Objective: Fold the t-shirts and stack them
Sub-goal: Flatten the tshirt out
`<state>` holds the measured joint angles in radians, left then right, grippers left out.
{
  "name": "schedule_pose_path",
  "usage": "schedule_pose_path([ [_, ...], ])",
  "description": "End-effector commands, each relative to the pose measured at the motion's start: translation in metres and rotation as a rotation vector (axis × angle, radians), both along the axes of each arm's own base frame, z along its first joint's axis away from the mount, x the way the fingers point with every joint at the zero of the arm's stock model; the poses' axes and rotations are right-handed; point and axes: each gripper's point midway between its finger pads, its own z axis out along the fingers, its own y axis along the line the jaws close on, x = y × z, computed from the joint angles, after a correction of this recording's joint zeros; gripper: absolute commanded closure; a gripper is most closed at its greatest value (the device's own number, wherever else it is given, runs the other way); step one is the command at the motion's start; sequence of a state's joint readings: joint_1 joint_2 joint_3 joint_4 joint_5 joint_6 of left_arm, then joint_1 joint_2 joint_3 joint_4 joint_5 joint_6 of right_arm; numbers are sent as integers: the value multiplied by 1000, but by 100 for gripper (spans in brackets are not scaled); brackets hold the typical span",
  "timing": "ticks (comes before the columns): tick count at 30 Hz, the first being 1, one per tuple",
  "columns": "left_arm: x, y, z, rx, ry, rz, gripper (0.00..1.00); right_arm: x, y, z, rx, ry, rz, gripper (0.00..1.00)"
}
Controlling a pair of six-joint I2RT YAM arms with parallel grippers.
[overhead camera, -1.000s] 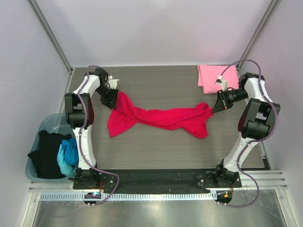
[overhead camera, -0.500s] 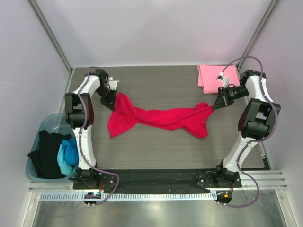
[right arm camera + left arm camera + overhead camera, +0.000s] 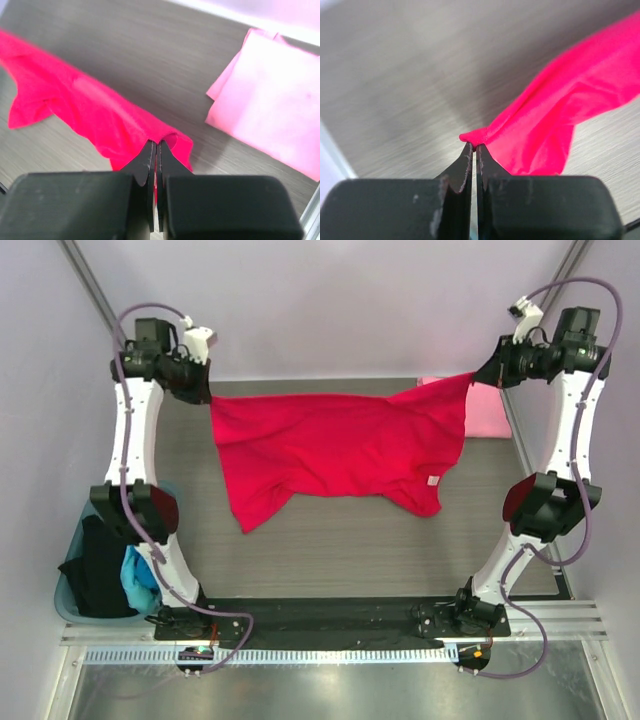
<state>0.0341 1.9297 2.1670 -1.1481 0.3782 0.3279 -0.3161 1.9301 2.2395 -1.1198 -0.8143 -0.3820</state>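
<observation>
Far left, off the worktop's [image 3: 350,540] edge: a pale blue bin [image 3: 72,530] held a black shirt [image 3: 98,565] and a bright blue shirt [image 3: 145,575], both crumpled and unfolded, likely waiting their turn.

Left claw [image 3: 205,395] was raised high over the far-left part of the worktop. The wrist view showed it clenched on a small pinch of red cloth at one corner.

Crimson t-shirt [image 3: 340,445] hung between the two claws, its upper edge drawn nearly straight from one pinch to the other. My reading: held up by two corners so that the weight pulls out twists before it is laid flat for folding. Long axis ran left to right across the worktop. The body fell toward the near side and ended in two uneven lobes, the left one lower. A small white label [image 3: 432,480] showed on the right lobe. Neck and hem could not be told apart, nor whether the lobes touched the worktop.

Right claw [image 3: 482,375] was equally high and clamped on the opposite corner.

Pink t-shirt [image 3: 488,412] lay folded flat in the far-right corner of the worktop, just behind the crimson one's right end. It probably served as the base of the stack.
</observation>
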Motion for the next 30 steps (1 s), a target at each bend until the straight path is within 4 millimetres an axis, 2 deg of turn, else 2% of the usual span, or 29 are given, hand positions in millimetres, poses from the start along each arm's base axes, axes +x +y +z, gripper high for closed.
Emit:
schedule_pose_path([
  [1,-20,-2,62,-6,-149,-4,100,-21,12,94,27,-219,-55,99],
  [2,-31,-3,83,-13,-203,1,100,-27,15,101,29,-237,-56,99],
  [4,-41,-3,101,-16,-256,7,100,-41,18,114,15,-271,-60,99],
  [5,-47,-4,109,-17,-277,6,100,-60,24,133,-6,-322,-65,99],
  [6,-61,-5,124,-16,-319,6,100,-67,25,133,-11,-327,-68,99],
  [7,-66,-4,134,-12,-356,9,100,-78,28,142,-21,-353,-71,99],
  [9,-80,-1,144,5,-402,24,100,-109,35,161,-53,-419,-80,99],
  [10,-95,2,167,16,-486,36,100,-119,36,166,-74,-446,-86,99],
  [11,-104,3,178,24,-530,44,100,-144,43,183,-101,-511,-94,99],
  [12,-107,8,181,45,-558,65,100,-150,40,182,-118,-522,-126,99],
  [13,-128,9,200,56,-628,73,100,-159,41,187,-123,-541,-147,99],
  [14,-135,12,205,68,-657,84,100,-167,41,189,-133,-560,-168,99],
  [15,-142,14,205,77,-669,94,100,-189,45,201,-153,-615,-182,99],
  [16,-160,17,222,94,-742,111,100,-200,45,207,-175,-645,-202,99],
  [18,-174,18,230,96,-782,122,100,-218,48,220,-199,-713,-219,99],
  [19,-182,18,237,94,-809,128,100,-239,52,233,-219,-776,-238,99],
  [20,-195,18,246,92,-846,132,100,-247,53,240,-219,-807,-253,99],
  [22,-208,16,260,84,-894,130,100,-268,58,261,-230,-894,-269,99],
  [26,-237,18,296,100,-1006,143,100,-292,64,297,-229,-1009,-294,99],
  [28,-240,21,309,118,-1048,151,100,-294,64,307,-223,-1036,-302,99],
  [29,-245,24,320,135,-1080,163,100,-294,62,319,-223,-1067,-313,99],
  [30,-238,26,323,144,-1079,168,100,-291,61,325,-214,-1072,-319,99],
])
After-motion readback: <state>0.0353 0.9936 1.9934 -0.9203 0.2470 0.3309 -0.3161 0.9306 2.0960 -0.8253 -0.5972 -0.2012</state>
